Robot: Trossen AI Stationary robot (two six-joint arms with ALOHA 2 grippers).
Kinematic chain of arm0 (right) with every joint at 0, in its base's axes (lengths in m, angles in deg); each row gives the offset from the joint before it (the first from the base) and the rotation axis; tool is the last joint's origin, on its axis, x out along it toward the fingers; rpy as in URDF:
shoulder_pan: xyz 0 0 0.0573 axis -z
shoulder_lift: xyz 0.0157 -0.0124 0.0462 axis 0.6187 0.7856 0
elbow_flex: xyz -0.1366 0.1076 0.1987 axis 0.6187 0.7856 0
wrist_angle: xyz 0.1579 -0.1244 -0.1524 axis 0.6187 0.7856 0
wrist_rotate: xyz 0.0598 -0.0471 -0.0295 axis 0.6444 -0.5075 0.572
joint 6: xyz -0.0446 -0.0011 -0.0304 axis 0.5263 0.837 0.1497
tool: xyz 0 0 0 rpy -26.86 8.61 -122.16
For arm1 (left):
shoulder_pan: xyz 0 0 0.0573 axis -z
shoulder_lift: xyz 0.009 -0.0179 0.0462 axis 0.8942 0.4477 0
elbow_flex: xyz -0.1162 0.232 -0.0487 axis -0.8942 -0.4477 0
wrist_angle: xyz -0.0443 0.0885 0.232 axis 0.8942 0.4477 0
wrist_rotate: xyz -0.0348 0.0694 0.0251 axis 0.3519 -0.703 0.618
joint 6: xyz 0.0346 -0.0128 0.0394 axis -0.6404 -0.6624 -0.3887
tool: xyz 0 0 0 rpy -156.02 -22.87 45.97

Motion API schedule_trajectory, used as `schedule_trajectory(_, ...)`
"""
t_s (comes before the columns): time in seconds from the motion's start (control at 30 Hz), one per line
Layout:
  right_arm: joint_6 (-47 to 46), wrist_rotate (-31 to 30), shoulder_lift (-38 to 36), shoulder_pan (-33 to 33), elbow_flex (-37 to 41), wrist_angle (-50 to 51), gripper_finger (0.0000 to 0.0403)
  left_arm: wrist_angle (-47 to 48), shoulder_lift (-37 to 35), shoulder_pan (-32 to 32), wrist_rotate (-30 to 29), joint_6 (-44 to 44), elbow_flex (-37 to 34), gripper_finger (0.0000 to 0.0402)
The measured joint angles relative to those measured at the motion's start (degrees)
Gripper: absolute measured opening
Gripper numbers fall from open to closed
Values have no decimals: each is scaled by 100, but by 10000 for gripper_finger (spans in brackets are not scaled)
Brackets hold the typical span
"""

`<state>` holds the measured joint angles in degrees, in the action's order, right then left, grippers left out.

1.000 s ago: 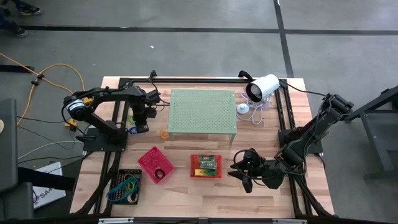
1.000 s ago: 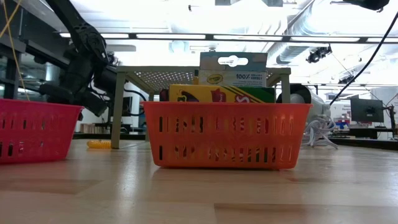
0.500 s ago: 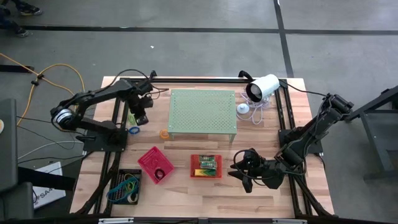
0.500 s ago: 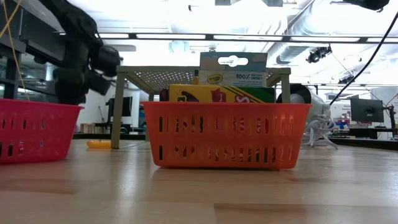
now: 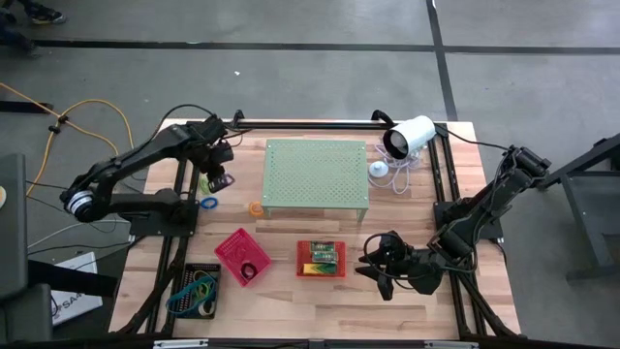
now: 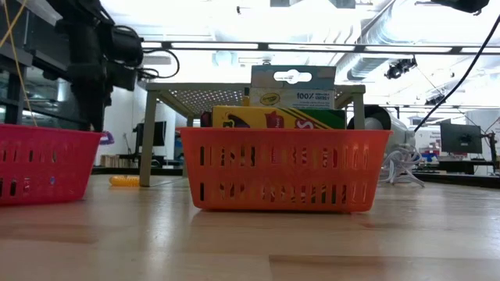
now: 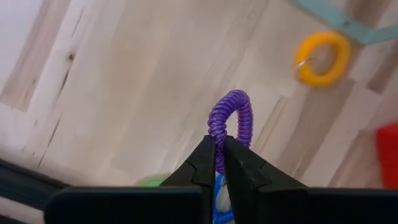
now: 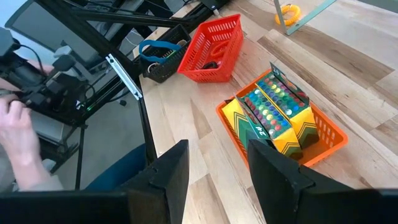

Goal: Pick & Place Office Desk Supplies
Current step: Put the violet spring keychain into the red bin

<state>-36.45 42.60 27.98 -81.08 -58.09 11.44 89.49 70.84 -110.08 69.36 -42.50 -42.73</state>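
Purple coil ring half-hidden, its lower part pinched inside left claw.

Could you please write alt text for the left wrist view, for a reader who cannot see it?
The left gripper is shut on a purple coiled ring, holding it above a pale wooden table. An orange coiled ring lies on the table farther off, beside a pale green stand's leg.

Bare table along front; stand blocks rear centre.
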Motion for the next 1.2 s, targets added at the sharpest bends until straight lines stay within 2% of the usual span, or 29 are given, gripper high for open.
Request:
schedule_trajectory(0.2, 2, 1, -1, -2, 0, 0, 150, -4, -288, 269, 462, -5, 2, 16)
schedule_trajectory(0.43, 0, 0, -1, -1, 0, 0, 150, -162, -423, 1013, 704, 148, 4, 15)
schedule_trajectory(0.97, 1, 0, 1, 0, 0, 0, 151, -728, -423, 3829, 630, 1369, 4, 15)
schedule_trajectory(1.2, 0, 0, 0, -1, 0, 0, 150, -914, -421, 5088, 414, 1562, 4, 16)
